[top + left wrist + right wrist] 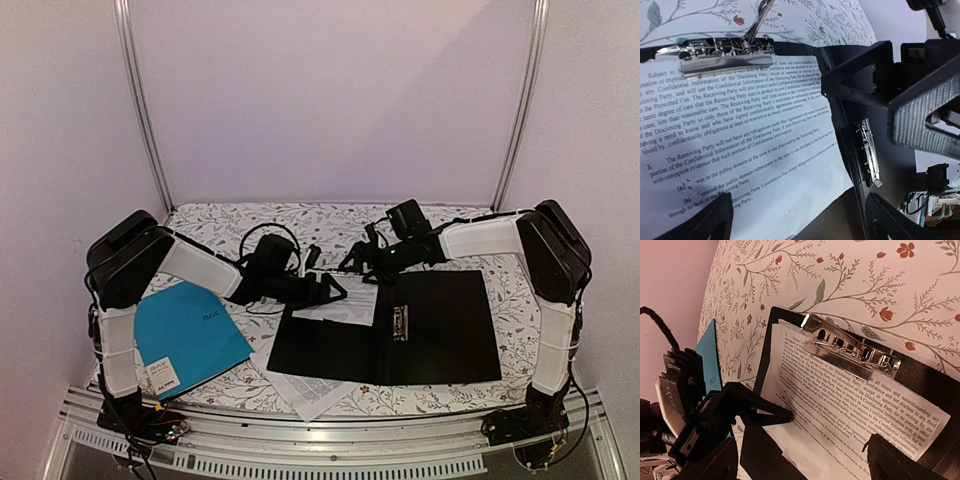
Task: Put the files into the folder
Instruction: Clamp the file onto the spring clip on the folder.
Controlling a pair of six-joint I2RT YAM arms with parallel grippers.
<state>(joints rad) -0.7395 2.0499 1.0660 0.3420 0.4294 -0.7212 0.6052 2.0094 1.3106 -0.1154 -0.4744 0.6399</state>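
Note:
The black folder (pixel 440 340) lies open in the middle of the table. A white printed sheet of the files (pixel 345 300) rests on its far left part. A silver clip (pixel 725 62) clamps the sheet's top edge (pixel 850 405). More printed paper (pixel 312 392) sticks out from under the folder's near edge. My left gripper (pixel 325 287) hangs open low over the sheet (pixel 740 130), nothing between its fingers (pixel 705 222). My right gripper (pixel 362 262) is open just beyond it, over the same sheet. One left fingertip (pixel 790 416) hangs over the sheet's middle.
A teal-blue folder (pixel 190 340) lies at the left, near the left arm. A second metal clip (pixel 867 155) runs along the black folder's spine. The table wears a floral cloth (pixel 230 222), with walls and frame posts close behind.

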